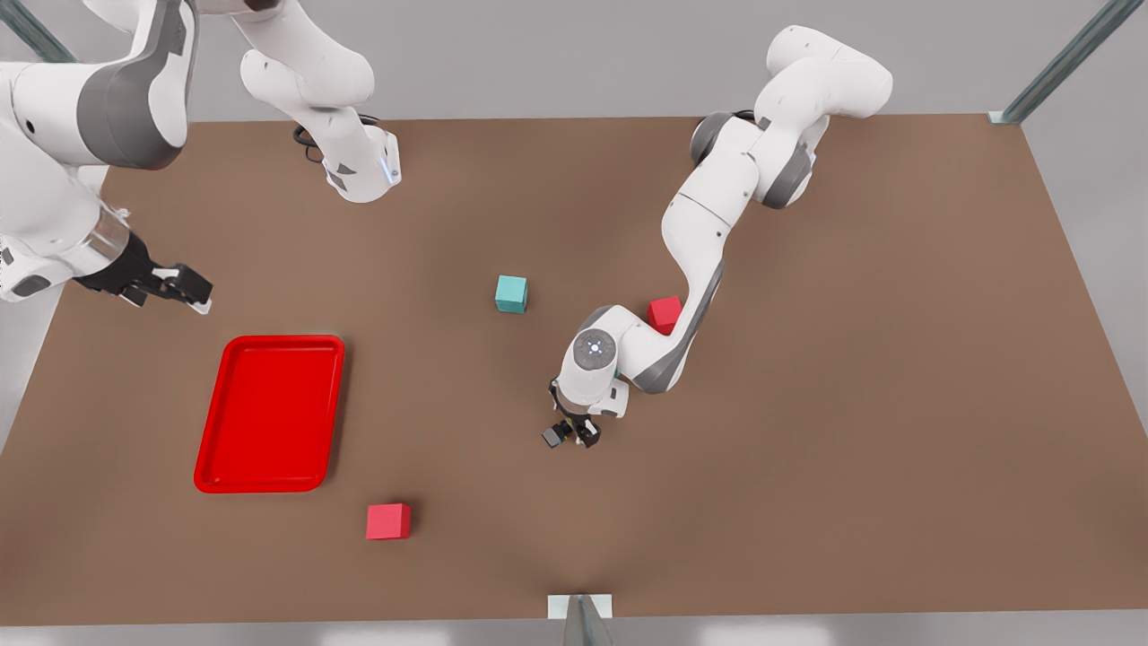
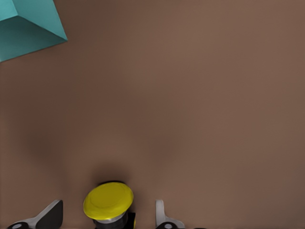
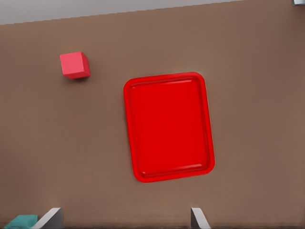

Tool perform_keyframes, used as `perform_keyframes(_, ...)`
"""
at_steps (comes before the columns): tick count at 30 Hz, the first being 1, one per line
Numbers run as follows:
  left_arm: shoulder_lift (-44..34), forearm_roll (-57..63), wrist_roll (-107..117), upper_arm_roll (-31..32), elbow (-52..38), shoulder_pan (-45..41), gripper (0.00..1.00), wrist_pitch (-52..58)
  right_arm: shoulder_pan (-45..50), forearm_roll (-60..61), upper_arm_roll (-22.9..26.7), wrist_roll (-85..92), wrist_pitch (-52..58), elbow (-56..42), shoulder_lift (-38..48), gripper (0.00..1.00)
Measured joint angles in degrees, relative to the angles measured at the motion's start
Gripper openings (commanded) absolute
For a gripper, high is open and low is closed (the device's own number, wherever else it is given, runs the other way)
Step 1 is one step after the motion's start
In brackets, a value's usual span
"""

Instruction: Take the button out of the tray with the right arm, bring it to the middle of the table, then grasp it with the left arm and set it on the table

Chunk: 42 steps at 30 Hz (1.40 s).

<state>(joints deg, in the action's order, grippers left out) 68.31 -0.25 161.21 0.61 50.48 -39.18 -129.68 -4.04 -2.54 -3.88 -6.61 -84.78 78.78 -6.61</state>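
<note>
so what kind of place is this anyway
Most likely a simulated robot test bench, not a real room: a plain brown table with metal frame posts at its corners, two white arms mounted at its far edge, and only props on it, namely a red tray, coloured cubes and a small button.

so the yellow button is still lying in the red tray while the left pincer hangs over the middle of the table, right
Not quite. The flat red rectangular tray holds nothing, as the right wrist view shows. The tiny yellow-capped button sits between the fingers of the left pincer over the middle of the brown table, as the left wrist view shows. The right pincer waits open above the tray.
</note>
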Motion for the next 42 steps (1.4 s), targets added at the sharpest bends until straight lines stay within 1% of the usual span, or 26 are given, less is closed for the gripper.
perform_keyframes(1,0.05,-0.04,0.01,0.03,0.0,0.03,0.67,-0.09,-0.28,0.06,0.01,0.34,0.24,0.14,-0.38,1.0)
perform_keyframes(2,0.15,-0.08,0.01,0.07,0.0,0.05,0.57,-0.17,-0.57,0.1,0.02,0.66,0.36,0.2,-0.67,1.0)
perform_keyframes(5,0.17,-0.17,0.02,0.27,-0.03,0.37,0.53,-0.33,-1.28,0.24,0.02,1.53,0.15,0.18,-1.66,1.0)
perform_keyframes(6,0.17,-0.24,-0.03,0.42,-0.04,0.43,0.47,-0.35,-1.51,0.28,0.03,1.78,-0.04,0.14,-1.97,1.0)
perform_keyframes(15,-1.18,-0.67,-1.26,0.55,-0.08,1.38,0.48,0.75,-1.39,0.39,-0.07,3.54,-0.98,0.23,-2.8,1.0)
perform_keyframes(23,-4.04,1.72,-3.2,-0.24,0.0,1.45,0.47,7.35,-1.64,0.43,-0.15,4.52,-0.94,0.19,-3.46,1.0)
perform_keyframes(29,-6.91,9.59,-5.86,-0.35,-0.01,2.49,0.47,17.31,-2.58,1.09,0.08,5.13,-0.37,0.0,-3.17,1.0)
perform_keyframes(36,-8.21,21.93,-10.83,-2.12,0.04,3.0,0.46,30.92,-2.68,2.05,-0.03,5.53,-0.76,-0.15,-3.48,1.0)
perform_keyframes(38,-8.21,25.68,-12.21,-2.23,1.28,3.0,0.46,33.77,-2.26,2.08,-0.17,5.61,-0.95,0.01,-3.65,1.0)
perform_keyframes(42,-8.02,32.54,-14.69,-2.61,3.94,3.05,0.46,37.64,-1.57,1.91,-0.54,5.79,-2.43,0.16,-7.26,1.0)
